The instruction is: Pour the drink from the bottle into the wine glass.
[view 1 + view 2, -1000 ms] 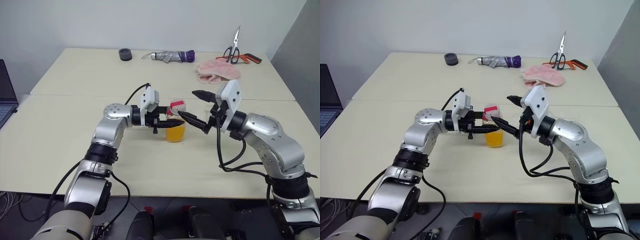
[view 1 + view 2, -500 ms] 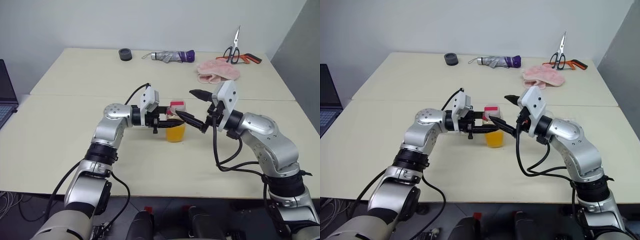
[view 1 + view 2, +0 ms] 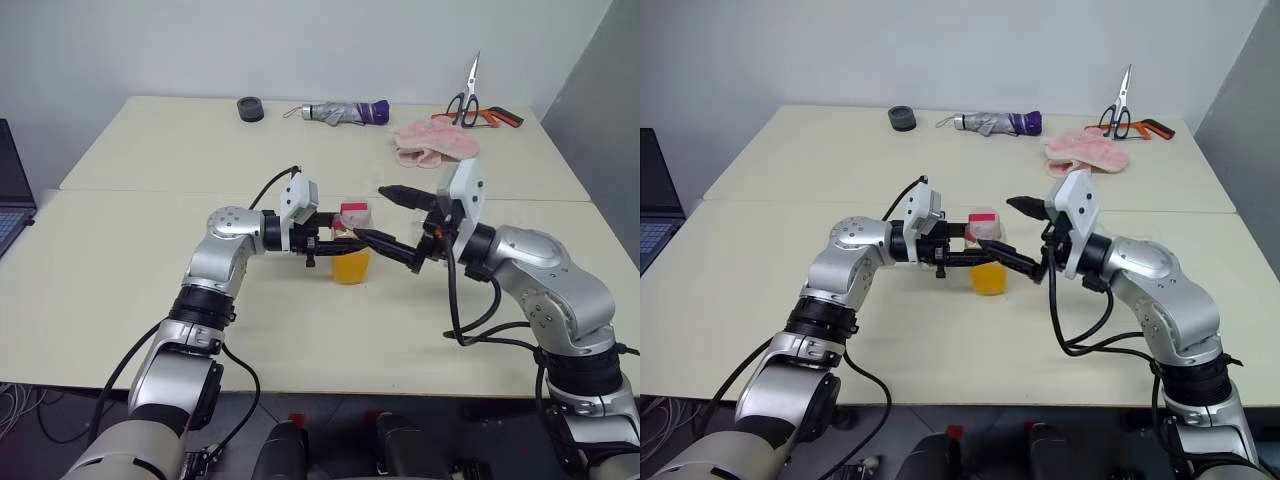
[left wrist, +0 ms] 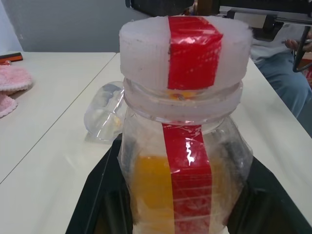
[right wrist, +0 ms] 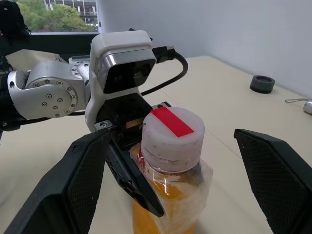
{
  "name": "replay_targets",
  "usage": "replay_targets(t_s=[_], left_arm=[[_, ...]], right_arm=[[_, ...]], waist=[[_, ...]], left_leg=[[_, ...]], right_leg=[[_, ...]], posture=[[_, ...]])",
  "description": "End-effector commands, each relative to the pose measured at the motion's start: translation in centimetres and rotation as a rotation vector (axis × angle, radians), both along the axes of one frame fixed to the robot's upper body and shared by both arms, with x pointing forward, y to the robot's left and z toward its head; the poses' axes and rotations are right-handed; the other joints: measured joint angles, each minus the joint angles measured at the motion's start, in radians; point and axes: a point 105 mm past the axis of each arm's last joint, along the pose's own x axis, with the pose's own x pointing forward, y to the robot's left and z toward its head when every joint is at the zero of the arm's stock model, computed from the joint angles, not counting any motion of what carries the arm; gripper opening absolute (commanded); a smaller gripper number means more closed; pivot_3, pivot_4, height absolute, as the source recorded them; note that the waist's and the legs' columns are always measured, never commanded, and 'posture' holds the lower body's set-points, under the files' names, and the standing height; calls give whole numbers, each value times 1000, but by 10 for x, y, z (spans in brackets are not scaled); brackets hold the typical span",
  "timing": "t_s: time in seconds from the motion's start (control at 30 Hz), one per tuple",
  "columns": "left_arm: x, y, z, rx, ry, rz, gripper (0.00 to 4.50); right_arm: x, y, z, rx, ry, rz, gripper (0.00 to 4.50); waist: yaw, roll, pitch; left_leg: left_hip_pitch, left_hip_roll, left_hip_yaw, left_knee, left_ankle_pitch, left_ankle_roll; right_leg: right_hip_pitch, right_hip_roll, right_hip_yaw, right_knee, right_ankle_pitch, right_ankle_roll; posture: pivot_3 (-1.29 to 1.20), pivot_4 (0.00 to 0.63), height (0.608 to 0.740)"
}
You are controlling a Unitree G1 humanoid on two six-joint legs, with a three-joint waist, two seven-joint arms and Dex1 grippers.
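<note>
left gripper (image 3: 335, 243): gripping the bottle (image 3: 351, 250), capped
right gripper (image 3: 393, 224): gaping wide around the cap (image 5: 173, 131), seemingly not touching

Umbrella (image 3: 345, 112); scissors (image 3: 468, 95); perhaps pink cloth (image 3: 435, 142).
</note>
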Motion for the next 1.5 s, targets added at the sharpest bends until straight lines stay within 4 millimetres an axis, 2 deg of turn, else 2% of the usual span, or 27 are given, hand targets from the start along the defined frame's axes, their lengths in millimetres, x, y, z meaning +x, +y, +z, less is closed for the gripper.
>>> replay_targets(t_s=[0.03,0.53,0.97,1.07,1.27,1.37,1.5], left_arm=[[-1,-2,23,-23,-89,-19,1821],[-3,-5,23,-27,-88,-32,1821],[-3,-4,23,-23,-87,-31,1821],[-4,-4,23,-23,-87,-30,1821],[-3,-5,23,-24,-85,-29,1821],[-3,-4,22,-25,-85,-28,1821],[-4,-4,21,-27,-82,-24,1821]], right_arm=[[1,-3,14,19,-48,-9,4500],[7,10,15,18,15,57,4500],[15,21,13,11,-7,67,4500],[16,22,15,22,-14,67,3889],[14,25,16,29,-23,77,1849],[13,27,16,7,-60,78,1839],[12,26,25,45,-155,55,1839]], waist=[[0,0,0],[0,0,0],[0,0,0],[0,0,0],[0,0,0],[0,0,0],[0,0,0]], left_leg=[[0,0,0,0,0,0],[0,0,0,0,0,0],[0,0,0,0,0,0],[0,0,0,0,0,0],[0,0,0,0,0,0],[0,0,0,0,0,0],[0,0,0,0,0,0]], right_leg=[[0,0,0,0,0,0],[0,0,0,0,0,0],[0,0,0,0,0,0],[0,0,0,0,0,0],[0,0,0,0,0,0],[0,0,0,0,0,0],[0,0,0,0,0,0]], posture=[[0,150,740],[0,150,740],[0,150,740],[0,150,740],[0,150,740],[0,150,740],[0,150,740]])
